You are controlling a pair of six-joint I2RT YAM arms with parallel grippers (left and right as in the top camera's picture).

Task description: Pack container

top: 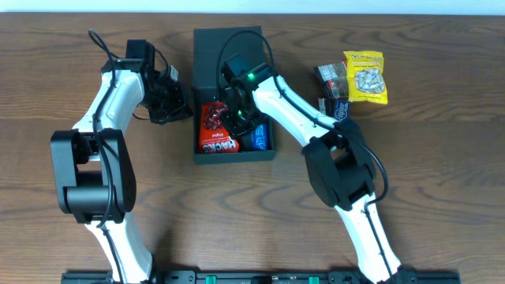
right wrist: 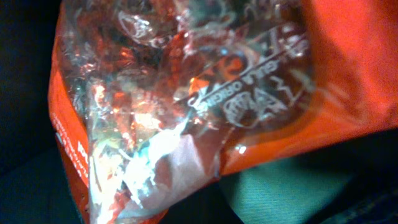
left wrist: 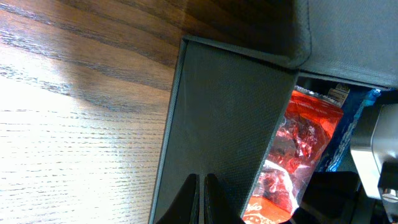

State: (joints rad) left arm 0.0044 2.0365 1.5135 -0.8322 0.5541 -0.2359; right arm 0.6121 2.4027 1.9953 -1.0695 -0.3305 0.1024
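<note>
The container [top: 233, 157], a dark teal-black box with its flap lid standing open at the far side, sits mid-table. A red snack packet [top: 214, 128] and a blue packet [top: 259, 139] lie inside. My left gripper [top: 186, 106] is shut, its tips [left wrist: 202, 198] against the outside of the container's left wall [left wrist: 217, 124], with the red packet [left wrist: 297, 149] showing past it. My right gripper [top: 237, 118] reaches down into the container over the red packet [right wrist: 186, 93], which fills its view above the teal floor [right wrist: 280, 186]. Its dark tips [right wrist: 198, 208] look shut beside the packet's clear edge.
To the right of the container lie a yellow packet [top: 365, 76], a dark clear-wrapped packet [top: 331, 78] and a small blue packet [top: 340, 109] partly under the right arm. Bare wooden tabletop [top: 442, 181] surrounds them.
</note>
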